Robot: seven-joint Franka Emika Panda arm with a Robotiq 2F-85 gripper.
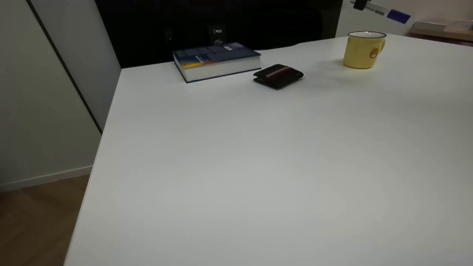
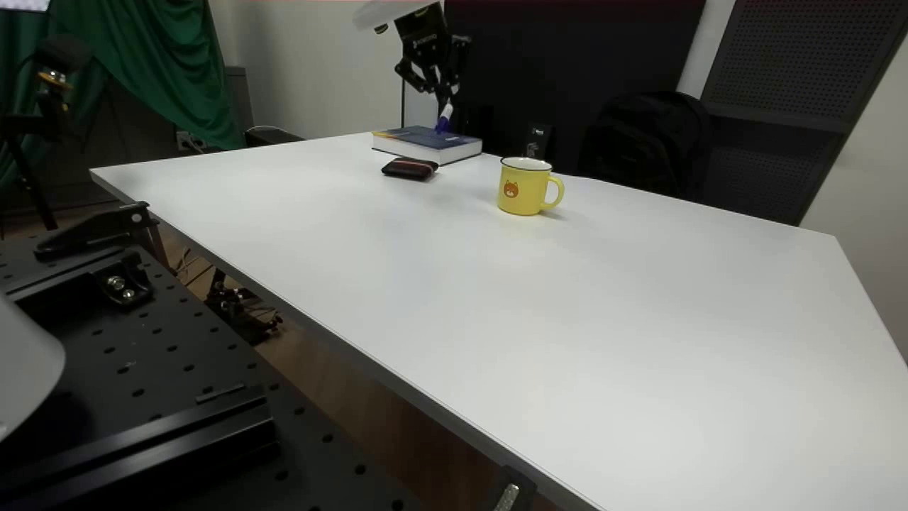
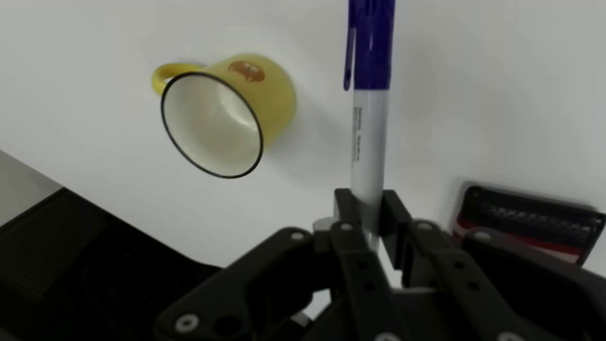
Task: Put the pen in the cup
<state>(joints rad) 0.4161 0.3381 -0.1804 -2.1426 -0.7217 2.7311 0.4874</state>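
Observation:
My gripper point(image 3: 369, 208) is shut on the lower white barrel of the pen point(image 3: 370, 128). The pen's dark blue cap points away from the fingers. In an exterior view the pen point(image 1: 378, 9) hangs in the air above the cup's height, with a fingertip point(image 1: 360, 4) at the top edge. In an exterior view the gripper point(image 2: 444, 89) and the tilted pen point(image 2: 446, 112) show in front of the book. The yellow cup point(image 3: 279, 102) stands upright, its pale inside empty, left of the pen in the wrist view. It shows in both exterior views point(image 1: 361, 51) point(image 2: 520, 193).
A dark wallet point(image 1: 279, 77) with a red stripe lies on the white table point(image 1: 258, 166); it also shows in the wrist view point(image 3: 525, 222). A thick blue book point(image 1: 218, 61) lies near the table's edge. A black backpack point(image 2: 642, 142) stands beyond the table.

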